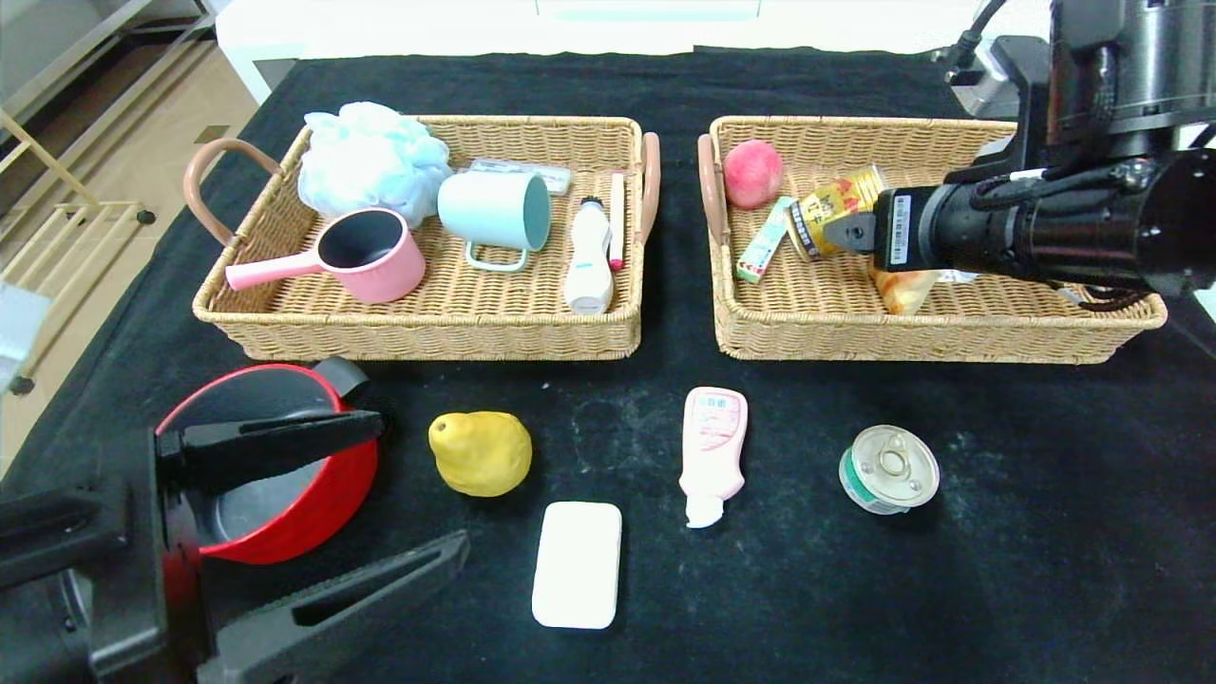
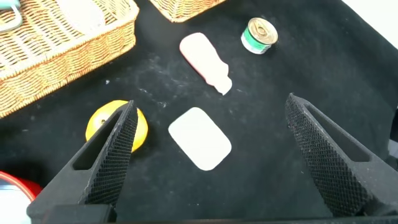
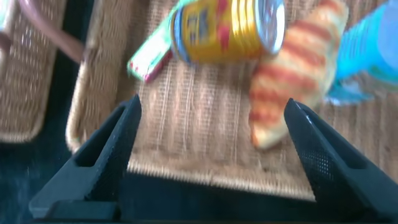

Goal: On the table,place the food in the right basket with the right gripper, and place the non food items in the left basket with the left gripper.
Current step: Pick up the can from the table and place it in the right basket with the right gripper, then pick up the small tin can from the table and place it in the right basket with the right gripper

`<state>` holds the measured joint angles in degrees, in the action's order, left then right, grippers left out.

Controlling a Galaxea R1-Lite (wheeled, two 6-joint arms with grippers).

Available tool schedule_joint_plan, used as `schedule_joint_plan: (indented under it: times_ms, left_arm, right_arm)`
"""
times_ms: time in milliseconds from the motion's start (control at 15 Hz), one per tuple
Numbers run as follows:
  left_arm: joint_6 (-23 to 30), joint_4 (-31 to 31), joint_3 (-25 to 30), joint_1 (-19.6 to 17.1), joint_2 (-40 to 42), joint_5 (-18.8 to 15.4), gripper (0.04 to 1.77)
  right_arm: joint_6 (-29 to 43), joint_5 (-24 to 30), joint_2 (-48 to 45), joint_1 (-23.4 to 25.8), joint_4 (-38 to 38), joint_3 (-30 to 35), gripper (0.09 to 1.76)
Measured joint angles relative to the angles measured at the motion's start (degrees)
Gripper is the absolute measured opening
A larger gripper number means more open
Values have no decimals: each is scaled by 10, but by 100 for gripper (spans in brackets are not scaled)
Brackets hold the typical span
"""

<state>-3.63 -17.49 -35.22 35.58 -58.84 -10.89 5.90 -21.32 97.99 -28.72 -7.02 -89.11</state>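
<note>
Yellow can point(image 1: 834, 211) lies on its side in the right basket point(image 1: 936, 328), upper right of the head frame, beside a peach point(image 1: 753, 173), a green stick pack point(image 1: 763, 242) and a bread piece point(image 1: 901, 288). Above them the right hand point(image 1: 848, 234) hovers with fingers apart and empty, so a food drop looks just finished. Loose on the black worktop point(image 1: 1045, 532), lower centre, lie a pear point(image 1: 481, 453), a white soap bar point(image 1: 577, 564), a pink tube point(image 1: 712, 451) and a tin can point(image 1: 889, 468). At lower left the left hand point(image 1: 370, 503) hangs spread wide by a red pot point(image 1: 275, 494); the left basket point(image 1: 427, 328) already holds cups. Next, probably, the right hand pulls back to the right, clear of its basket.
</note>
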Motion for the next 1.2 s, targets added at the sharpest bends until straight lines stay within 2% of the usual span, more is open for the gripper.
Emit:
schedule_joint_plan:
  times_ms: [200, 467, 933, 1200]
  left_arm:
    - [0, 1, 0, -2, 0, 0, 172]
    - [0, 2, 1, -2, -1, -1, 172]
    - [-1, 1, 2, -1, -4, -1, 172]
    - [-1, 2, 3, -1, -4, -1, 172]
  right_arm:
    - [4, 2, -47, -14, -76, 32, 169]
    - [62, 2, -106, -35, -207, 44, 170]
    - [89, 0, -157, -46, -249, 123, 170]
    - [109, 2, -156, -61, -250, 146, 170]
